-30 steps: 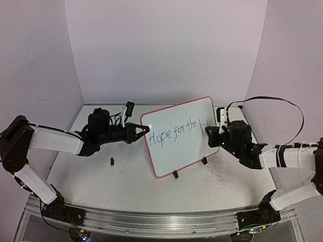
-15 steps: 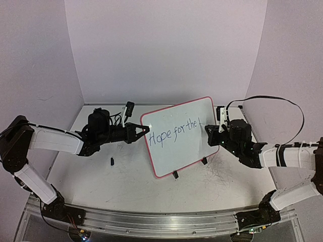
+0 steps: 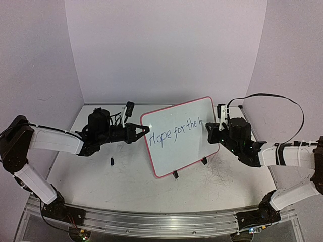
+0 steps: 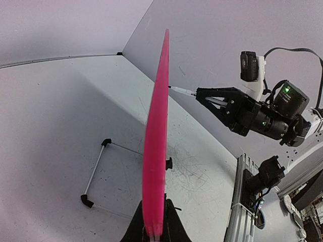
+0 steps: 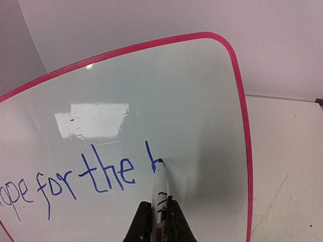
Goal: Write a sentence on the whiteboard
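Standing on scuffed table [image 3: 126,186] amid lilac walls [image 3: 166,50], whiteboard [image 3: 179,154], left jaws gripping it, right jaws gripping marker [image 5: 160,187]

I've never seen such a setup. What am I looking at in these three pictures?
Two robot arms stand at the near edge of a table. One picture looks down from above and behind them; the other two come from a camera on each wrist. The left hand is shut on the side rim of a standing whiteboard, steadying it. The right hand is shut on a marker whose tip touches the board. The sentence so far reads "Hope for the", plus the start of another letter.
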{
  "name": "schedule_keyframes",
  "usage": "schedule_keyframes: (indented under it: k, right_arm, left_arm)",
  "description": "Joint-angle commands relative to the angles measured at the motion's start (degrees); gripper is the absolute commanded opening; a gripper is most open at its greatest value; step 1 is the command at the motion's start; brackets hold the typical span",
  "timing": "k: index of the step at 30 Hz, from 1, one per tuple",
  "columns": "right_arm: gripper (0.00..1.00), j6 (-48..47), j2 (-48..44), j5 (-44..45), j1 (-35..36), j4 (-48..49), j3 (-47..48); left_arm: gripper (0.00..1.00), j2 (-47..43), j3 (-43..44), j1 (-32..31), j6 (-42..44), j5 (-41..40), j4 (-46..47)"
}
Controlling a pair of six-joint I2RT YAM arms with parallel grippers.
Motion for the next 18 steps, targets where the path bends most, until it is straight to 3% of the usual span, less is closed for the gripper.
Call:
schedule_keyframes:
  k: [1, 18]
  right_arm:
    - [0.00, 0.54, 0.04, 3.14, -0.32, -0.08, 1.80]
    - [0.00, 2.40, -1.68, -2.00, -0.30, -2.10, -1.46]
  left_arm:
    - [0.00, -1.43, 1.24, 0.33, 4.69, -2.47, -1.57]
    - [0.00, -1.44, 1.22, 0.33, 4.61, -2.58, -1.70]
